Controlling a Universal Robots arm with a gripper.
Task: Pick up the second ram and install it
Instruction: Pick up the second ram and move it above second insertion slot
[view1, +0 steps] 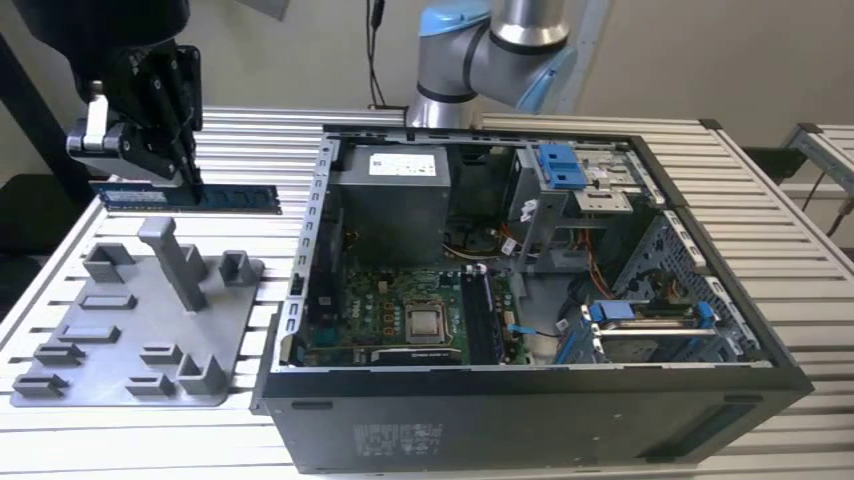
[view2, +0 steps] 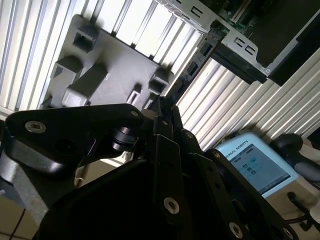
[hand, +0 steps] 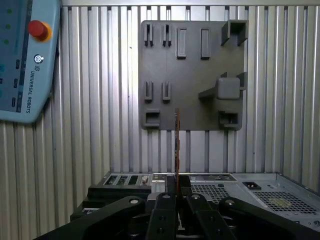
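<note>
Exterior view: the second ram (view1: 200, 197), a long dark board with a pale label at one end, hangs level and on edge, clamped near its middle between my fingers (view1: 182, 168), above the far edge of the grey fixture tray (view1: 127, 330) on the slatted bench (view1: 787, 250). First wrist view: the board (hand: 177, 140) appears edge-on as a thin line over the tray. The open computer case (view1: 534, 420) lies at the exterior view's right, apart from the board.

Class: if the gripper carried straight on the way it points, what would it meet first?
Probably the grey tray, with the memory stick the gripper holds touching first; depth is unclear.
</note>
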